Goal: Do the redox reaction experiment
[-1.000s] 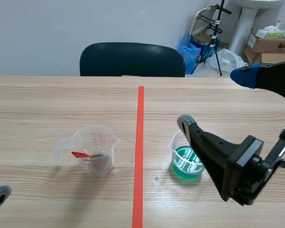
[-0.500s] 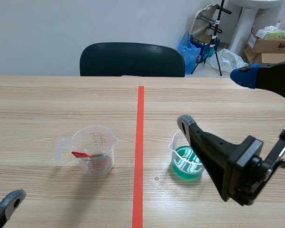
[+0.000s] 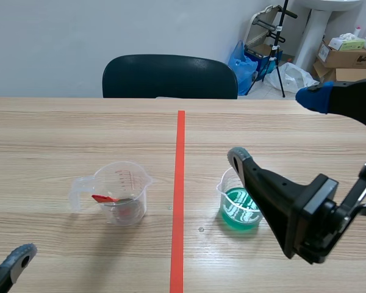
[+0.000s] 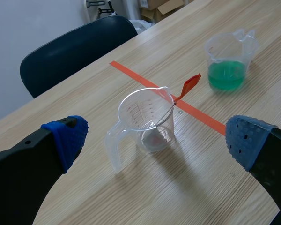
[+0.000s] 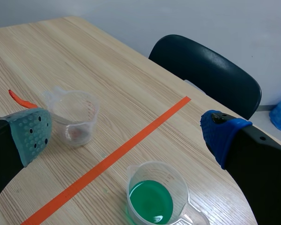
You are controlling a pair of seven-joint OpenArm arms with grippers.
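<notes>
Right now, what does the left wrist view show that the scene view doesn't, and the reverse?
Only the left wrist view shows both blue pads of the left pincer, spread open. Only the scene view shows the right arm by the green cup, plus a blue bag in the background. Both show the clear cup with its red spoon, the green cup, the tape and the chair.

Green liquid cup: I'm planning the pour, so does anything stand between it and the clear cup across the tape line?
Nothing visible does. Between the green liquid cup and the clear cup lies only bare table, crossed by the flat tape line.
</notes>
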